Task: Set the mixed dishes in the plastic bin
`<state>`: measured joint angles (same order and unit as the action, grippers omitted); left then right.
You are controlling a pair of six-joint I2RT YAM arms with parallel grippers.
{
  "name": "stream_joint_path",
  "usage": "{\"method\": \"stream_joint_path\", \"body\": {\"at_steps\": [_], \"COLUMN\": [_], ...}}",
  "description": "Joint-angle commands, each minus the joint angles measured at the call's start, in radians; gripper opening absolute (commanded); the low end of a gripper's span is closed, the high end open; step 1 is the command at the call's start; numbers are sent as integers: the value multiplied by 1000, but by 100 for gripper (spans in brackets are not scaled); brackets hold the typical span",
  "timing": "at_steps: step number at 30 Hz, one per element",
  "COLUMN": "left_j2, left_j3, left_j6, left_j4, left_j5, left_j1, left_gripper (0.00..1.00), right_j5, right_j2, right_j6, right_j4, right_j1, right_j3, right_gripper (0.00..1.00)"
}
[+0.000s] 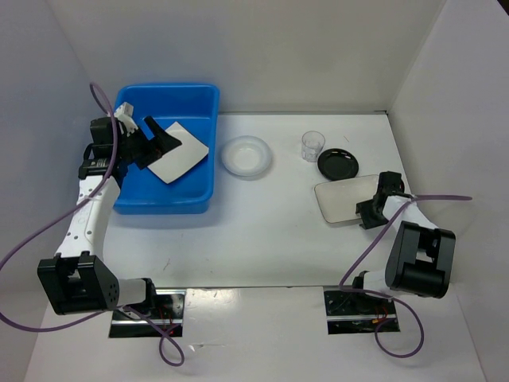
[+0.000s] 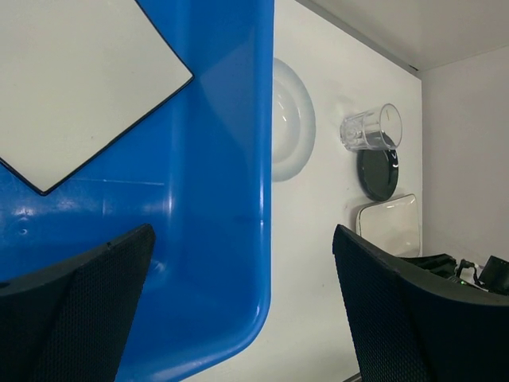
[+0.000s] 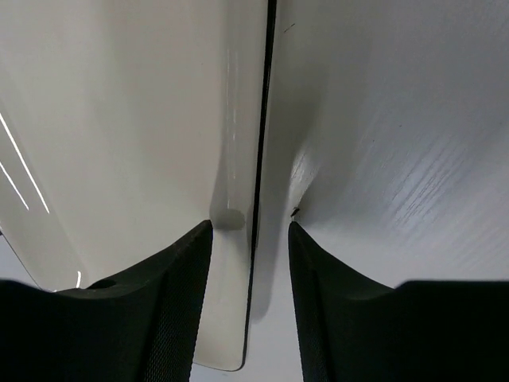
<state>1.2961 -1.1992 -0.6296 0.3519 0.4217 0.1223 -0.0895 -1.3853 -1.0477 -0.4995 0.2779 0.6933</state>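
The large white plate (image 1: 181, 151) with a thin dark edge lies tilted inside the blue plastic bin (image 1: 165, 205). My left gripper (image 1: 155, 135) hovers open over the bin with nothing between its fingers. In the left wrist view the plate (image 2: 71, 79) is at the upper left and the bin wall (image 2: 215, 199) runs between the open jaws of the left gripper (image 2: 242, 310). The round white dish (image 1: 246, 155), clear cup (image 1: 312, 146) and black bowl (image 1: 337, 164) stand on the table. My right gripper (image 3: 250, 263) straddles the rim of the white rectangular tray (image 3: 119, 119), with gaps still showing.
White walls close off the table at the back and both sides. The cup (image 2: 370, 129) and the black bowl (image 2: 378, 173) stand close behind the tray (image 1: 342, 199). Purple cables trail from both arms near the front edge.
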Motion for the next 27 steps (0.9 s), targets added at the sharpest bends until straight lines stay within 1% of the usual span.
{"method": "stream_joint_path", "body": {"at_steps": [1, 3, 4, 12, 14, 15, 16, 21, 22, 23, 24, 25, 27], "left_j2": [-23, -23, -32, -50, -50, -50, -60, -60, -60, -51, -50, -50, -50], "left_j3": [-53, -53, -53, -53, -53, -53, -53, -62, -62, -62, -62, -62, -62], "left_j6": [38, 38, 38, 47, 47, 47, 47, 56, 56, 56, 56, 56, 56], "left_j4": [18, 18, 18, 47, 47, 47, 47, 58, 58, 58, 58, 58, 58], "left_j5": [-3, -3, -3, -3, -3, -3, -3, -3, -3, -3, -3, -3, -3], "left_j1": [-1, -1, -1, -1, -1, -1, -1, -1, -1, -1, -1, -1, -1], "left_gripper": [100, 100, 100, 100, 100, 100, 100, 100, 100, 100, 100, 100, 100], "right_j5": [-4, -4, -4, -13, -13, -13, -22, -23, -23, -13, -13, -13, -4], "right_j2": [-8, -18, -18, -18, -18, -18, -18, -18, -18, -18, -9, -9, 0], "right_j6": [-38, -49, -61, -104, -123, -123, -123, -153, -153, -153, -153, -140, -129], "right_j4": [95, 121, 130, 216, 225, 225, 225, 253, 269, 289, 289, 300, 309], "right_j1": [6, 6, 6, 6, 6, 6, 6, 6, 6, 6, 6, 6, 6], "right_j3": [-29, -52, -52, -107, -118, -118, -127, -159, -160, -172, -172, -181, -181], "right_gripper": [48, 45, 42, 42, 37, 32, 30, 29, 23, 19, 13, 0, 0]}}
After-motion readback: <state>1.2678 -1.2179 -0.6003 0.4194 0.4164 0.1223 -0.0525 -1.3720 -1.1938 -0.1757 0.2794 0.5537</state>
